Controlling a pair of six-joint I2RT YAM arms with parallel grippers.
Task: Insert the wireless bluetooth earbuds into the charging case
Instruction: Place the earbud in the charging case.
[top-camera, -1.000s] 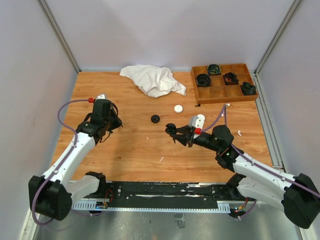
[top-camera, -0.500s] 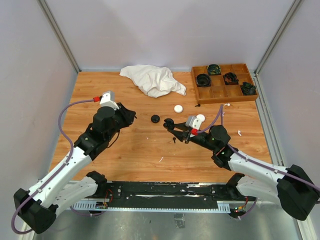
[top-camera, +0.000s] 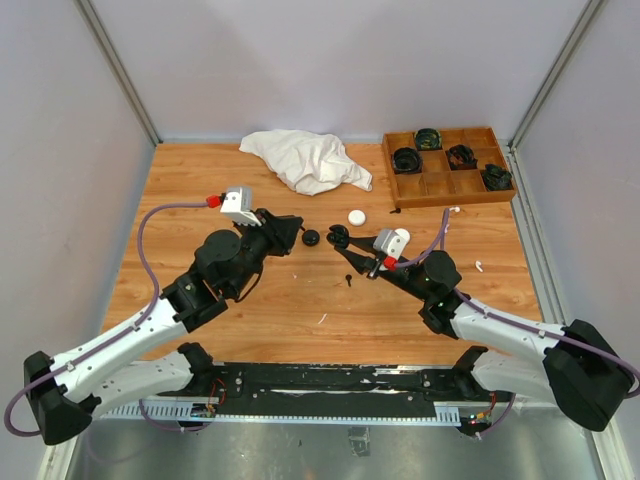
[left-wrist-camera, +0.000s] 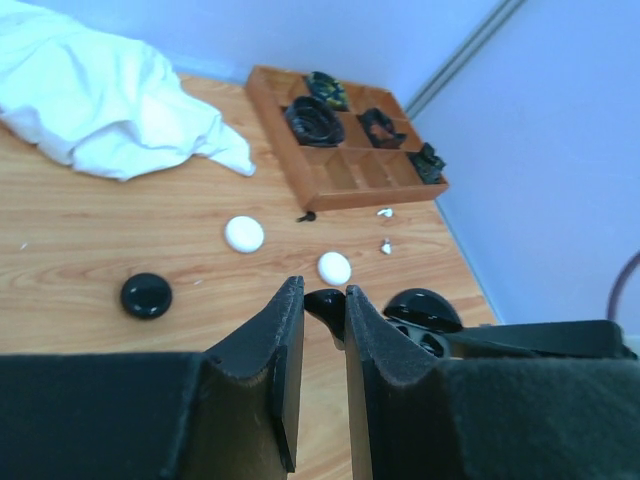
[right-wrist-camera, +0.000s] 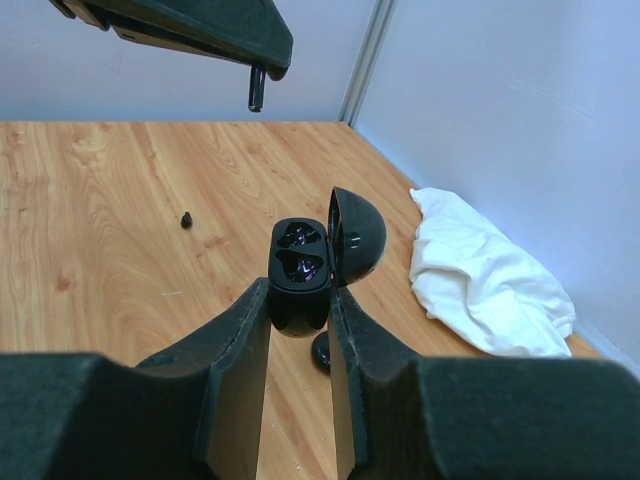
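Observation:
My right gripper (right-wrist-camera: 300, 298) is shut on the black charging case (right-wrist-camera: 299, 262). The case's lid (right-wrist-camera: 356, 235) stands open and both sockets show. My left gripper (left-wrist-camera: 322, 292) is shut on a black earbud (left-wrist-camera: 326, 304), whose stem (right-wrist-camera: 257, 90) hangs from the fingertips above and in front of the case. From above, the left gripper (top-camera: 296, 232) and the case (top-camera: 338, 237) face each other a short way apart at mid-table. Tiny white earbuds (top-camera: 478, 266) (top-camera: 455, 210) lie on the right.
A closed black puck case (top-camera: 311, 237) lies between the grippers. Two white puck cases (top-camera: 356, 216) (top-camera: 401, 236) lie near them. A small black piece (top-camera: 349, 281) lies on the wood. A white cloth (top-camera: 305, 160) and a wooden tray (top-camera: 398, 186) of coiled black items sit at the back.
The left arm has swung right and forward, carrying the black earbud from the left side up close to the case. The right gripper has shifted slightly up and toward the back with the open case.

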